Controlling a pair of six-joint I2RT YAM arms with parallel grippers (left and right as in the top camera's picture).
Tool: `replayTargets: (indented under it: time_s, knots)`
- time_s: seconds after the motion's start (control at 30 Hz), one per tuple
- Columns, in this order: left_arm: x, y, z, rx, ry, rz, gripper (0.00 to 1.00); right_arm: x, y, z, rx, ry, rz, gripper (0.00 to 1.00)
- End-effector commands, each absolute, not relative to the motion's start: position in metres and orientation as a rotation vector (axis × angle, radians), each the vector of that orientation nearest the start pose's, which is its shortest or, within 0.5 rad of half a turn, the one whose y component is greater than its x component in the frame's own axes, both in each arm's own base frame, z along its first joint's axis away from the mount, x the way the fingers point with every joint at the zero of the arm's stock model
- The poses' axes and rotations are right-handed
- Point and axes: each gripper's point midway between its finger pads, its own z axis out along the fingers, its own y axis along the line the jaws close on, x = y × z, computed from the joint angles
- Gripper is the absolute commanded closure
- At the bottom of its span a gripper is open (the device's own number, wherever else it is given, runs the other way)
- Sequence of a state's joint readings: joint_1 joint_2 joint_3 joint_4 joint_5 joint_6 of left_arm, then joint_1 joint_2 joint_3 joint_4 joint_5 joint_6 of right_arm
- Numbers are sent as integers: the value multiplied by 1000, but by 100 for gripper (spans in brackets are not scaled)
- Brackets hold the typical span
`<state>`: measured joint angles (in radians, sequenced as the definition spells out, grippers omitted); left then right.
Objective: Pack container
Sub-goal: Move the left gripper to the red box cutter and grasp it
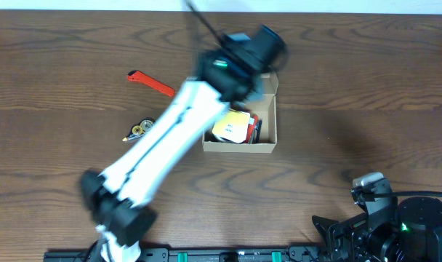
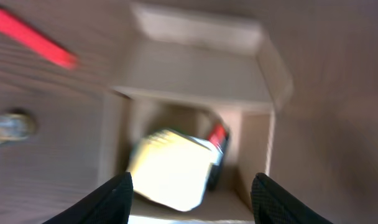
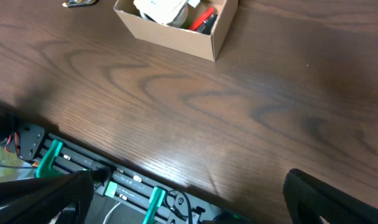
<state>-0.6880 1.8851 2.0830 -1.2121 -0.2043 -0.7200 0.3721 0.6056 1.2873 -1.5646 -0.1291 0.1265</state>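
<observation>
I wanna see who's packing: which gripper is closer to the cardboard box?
Left. The left gripper hovers right above the box; the right gripper sits far off, by the table's near edge.

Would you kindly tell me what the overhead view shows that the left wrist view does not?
Only overhead: the right arm, parked at the near right. Only left wrist: the container's flap lid unobstructed. Both: the container, the pale packet inside it and the red tool beside it.
</observation>
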Motion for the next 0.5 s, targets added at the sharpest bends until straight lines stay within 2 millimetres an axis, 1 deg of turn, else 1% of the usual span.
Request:
replayTargets:
  time_s: [0.0,0.03,0.07,0.13,0.27,0.33,0.43,0.47]
  knots:
    - [401,-184,292,-464,2452,-148,32,95,60,276,-357,2451,373,1]
    - [407,-168,292,-515,2443,-132,11,95,60,276,-357,2451,373,1]
    - [415,-154,291,-559,2433,-131,5,95,60,276,-357,2451,373,1]
    - [427,-133,285,-636,2441,-154,5,95,60,276,-357,2451,373,1]
    - [443,-91,271,-766,2434,-108,5,95,60,276,-357,2451,373,1]
    - [449,-80,262,-830,2437,-110,5,94,60,276,-357,2452,373,1]
    - [458,-71,239,-994,2438,-135,5,94,60,276,-357,2452,373,1]
    - [461,-69,230,-1067,2432,-139,2,94,60,276,-357,2452,373,1]
